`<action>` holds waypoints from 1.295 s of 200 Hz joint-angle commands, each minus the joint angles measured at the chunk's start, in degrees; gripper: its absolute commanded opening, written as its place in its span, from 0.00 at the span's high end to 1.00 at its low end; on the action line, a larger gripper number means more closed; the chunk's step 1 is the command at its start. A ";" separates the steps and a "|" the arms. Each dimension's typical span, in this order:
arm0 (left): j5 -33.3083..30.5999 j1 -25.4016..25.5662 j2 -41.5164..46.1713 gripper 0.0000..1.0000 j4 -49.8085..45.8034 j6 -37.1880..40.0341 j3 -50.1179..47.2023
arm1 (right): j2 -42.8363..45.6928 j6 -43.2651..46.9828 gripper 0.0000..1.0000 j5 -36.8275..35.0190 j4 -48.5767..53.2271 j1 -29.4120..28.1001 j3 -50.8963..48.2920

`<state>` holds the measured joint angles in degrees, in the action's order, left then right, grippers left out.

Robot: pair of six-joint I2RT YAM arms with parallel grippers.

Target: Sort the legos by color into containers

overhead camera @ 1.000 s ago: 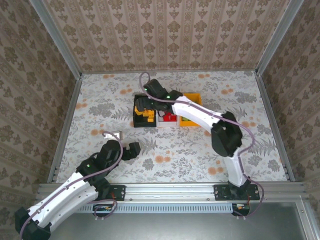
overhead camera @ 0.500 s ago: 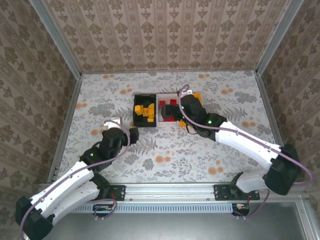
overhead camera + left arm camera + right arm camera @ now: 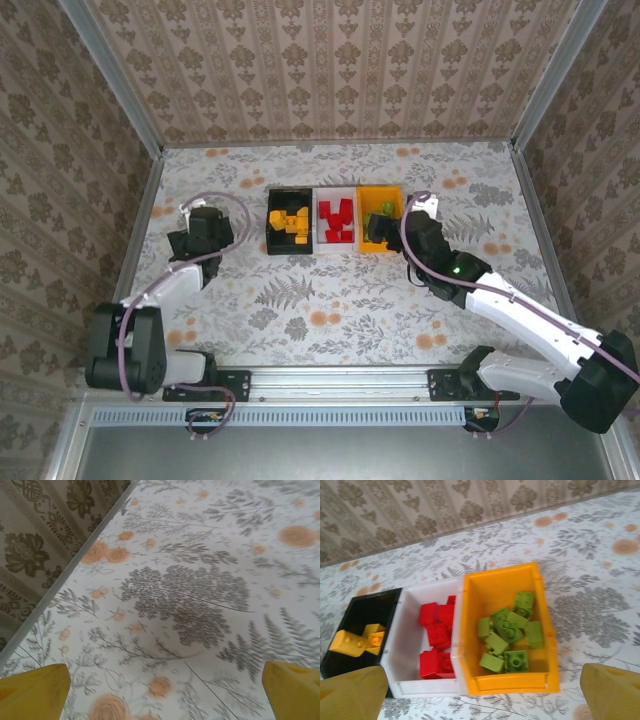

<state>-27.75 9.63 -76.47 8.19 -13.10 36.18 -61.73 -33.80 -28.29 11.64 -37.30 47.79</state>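
Clearly, the yellow-orange legos [image 3: 357,640] lie in the black bin [image 3: 370,605], the red legos [image 3: 435,630] in the white bin [image 3: 407,630] and the green legos [image 3: 507,632] in the orange bin [image 3: 485,590]. The right gripper [image 3: 482,692], just before the orange bin, is wide open and empty. The left gripper [image 3: 165,690] is the same, over bare desk [image 3: 200,555] well left of the bins.

**Right hand** [image 3: 415,224]: was over the black bin [image 3: 290,193]; crossed above the white bin [image 3: 336,192]; now just right of the orange bin [image 3: 380,191], with its arm drawn back to the near right.

**Left hand** [image 3: 203,234]: was over the table in front of the black bin; now swung out to the far left, well left of that bin.

**Bins:** previously partly covered by the right arm in the top view; only the black and white ones now show fully uncovered.
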 commanded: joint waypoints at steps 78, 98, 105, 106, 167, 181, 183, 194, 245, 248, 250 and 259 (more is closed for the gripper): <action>9.99 -3.82 -10.63 0.00 27.05 16.24 -5.25 | 8.77 -0.46 0.00 -2.86 -2.33 8.36 -7.31; 15.00 -5.30 -10.76 0.00 28.31 16.34 -5.77 | 10.11 1.60 0.00 -4.65 -3.06 10.79 -8.86; 17.85 -6.03 -10.13 0.00 28.28 16.04 -6.41 | 10.36 2.90 0.00 -5.58 -3.62 11.64 -9.38; 18.19 -6.11 -10.08 0.00 28.46 16.07 -6.53 | 10.38 3.15 0.00 -5.65 -3.76 11.77 -9.47; 18.01 -7.58 -11.70 0.00 42.89 14.38 -14.07 | 7.66 25.05 0.00 -6.78 -26.88 21.42 -19.72; 15.51 -7.13 -12.09 0.00 44.71 14.21 -14.52 | 3.80 26.81 0.00 -4.20 -36.35 25.82 -23.79; 15.53 -7.16 -11.96 0.00 44.37 14.00 -14.49 | 3.09 26.83 0.00 -3.52 -37.33 26.63 -24.10; 15.53 -7.03 -11.95 0.00 44.56 14.17 -14.54 | -1.39 26.95 0.00 0.83 -40.24 29.62 -24.51; 15.82 -6.83 -12.01 0.00 44.49 14.58 -14.47 | -18.48 30.70 0.00 10.24 -63.18 32.98 -28.88; 15.85 -6.86 -12.02 0.00 44.51 14.59 -14.48 | -19.76 30.72 0.00 10.24 -64.01 33.00 -28.89; 15.87 -6.85 -11.99 0.00 44.52 14.60 -14.48 | -20.43 30.72 0.00 10.24 -64.33 32.99 -28.85; 15.88 -6.86 -12.02 0.00 44.51 14.55 -14.48 | -22.68 31.18 0.00 10.75 -65.99 32.93 -28.22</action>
<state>-11.18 2.26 -88.29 50.68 1.52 22.00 -79.44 -5.74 -22.09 -40.16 -4.54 20.01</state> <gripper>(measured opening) 0.997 0.999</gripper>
